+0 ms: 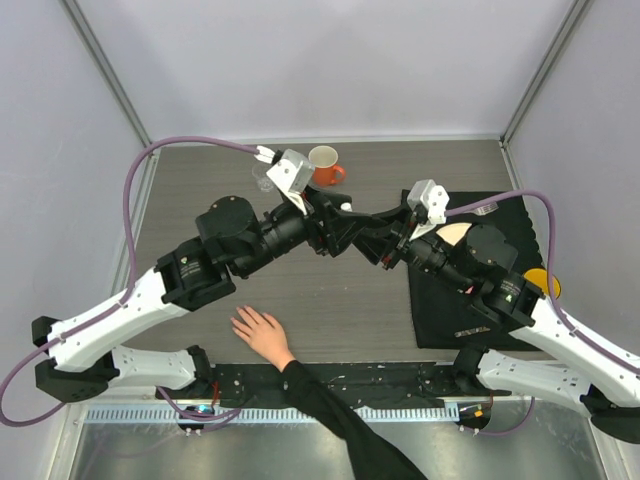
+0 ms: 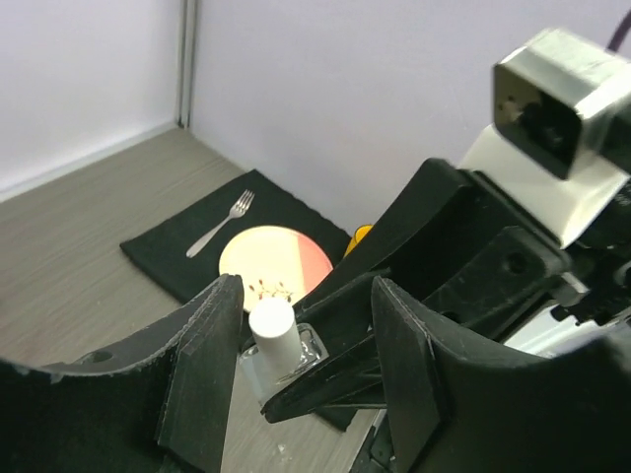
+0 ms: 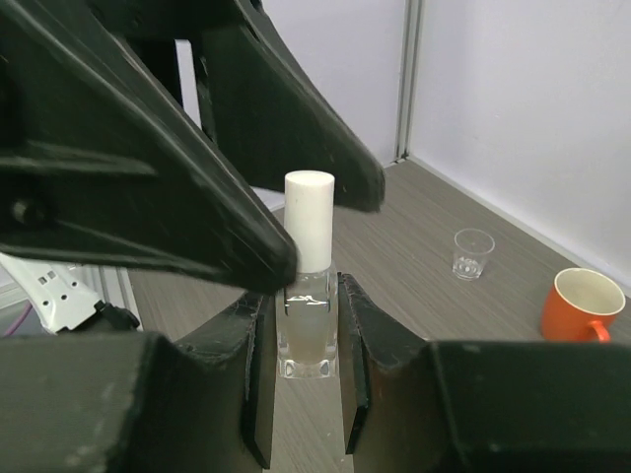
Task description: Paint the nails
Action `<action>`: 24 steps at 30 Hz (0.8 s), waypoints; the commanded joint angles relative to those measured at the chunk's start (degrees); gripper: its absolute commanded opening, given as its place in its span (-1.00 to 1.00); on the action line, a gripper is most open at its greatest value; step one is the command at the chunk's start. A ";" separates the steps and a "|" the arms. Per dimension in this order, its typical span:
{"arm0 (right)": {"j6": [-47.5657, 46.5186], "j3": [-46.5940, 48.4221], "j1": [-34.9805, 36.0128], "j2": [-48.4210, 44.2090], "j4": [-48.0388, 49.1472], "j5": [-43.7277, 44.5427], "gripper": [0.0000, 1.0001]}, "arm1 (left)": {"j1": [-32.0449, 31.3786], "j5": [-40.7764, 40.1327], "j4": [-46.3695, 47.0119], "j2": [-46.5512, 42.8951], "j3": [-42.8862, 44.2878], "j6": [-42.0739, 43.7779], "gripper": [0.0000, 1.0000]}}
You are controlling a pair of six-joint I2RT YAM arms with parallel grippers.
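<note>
The nails [image 1: 245, 318] are on the hand [image 1: 262, 335] lying flat at the near edge of the table [image 1: 330, 300], fingers spread toward about ten o'clock in the top view. Our right gripper [image 3: 304, 315] is clamped on the glass of the bottle [image 3: 308, 345], while our left gripper [image 2: 306, 335] stands partly open astride the white cap [image 2: 273, 330], gripping nothing we can see. From the bottle the hand lies at roughly seven to eight o'clock, well apart, nearer the left arm [image 1: 130, 300].
</note>
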 commanded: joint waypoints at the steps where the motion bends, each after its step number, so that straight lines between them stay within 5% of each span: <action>1: -1.67 1.72 0.04 -1.36 3.70 1.88 -0.98 | -0.12 -3.68 0.46 -0.24 1.85 -1.71 0.13; 9: -1.23 1.46 0.04 -2.42 3.70 1.97 -0.97 | -0.21 0.01 1.08 0.11 0.27 -5.13 -0.14; 12: -0.44 1.55 0.04 -3.03 4.14 1.10 -0.98 | -0.21 4.65 1.95 -0.41 -0.78 -5.75 -0.35; 14: 0.79 1.64 0.04 -3.65 3.97 -0.04 -0.98 | -0.12 7.73 2.48 -0.68 -1.22 -5.67 -0.73; 16: 1.84 2.16 0.04 -4.00 3.88 -5.02 -0.98 | -0.12 16.33 2.13 -0.68 -1.14 -5.49 -1.00; 20: 8.49 2.78 0.04 -4.44 5.10 -24.43 -0.98 | 0.06 38.98 4.23 0.64 -1.75 -3.38 -1.00; 22: 13.60 1.82 0.04 -4.09 11.59 -37.32 -0.98 | -0.03 54.32 8.95 0.99 -3.24 -3.99 -1.00; 24: 21.95 1.37 0.04 -2.51 17.58 -42.39 -0.98 | -0.03 60.89 11.61 1.69 -3.51 -5.83 -1.00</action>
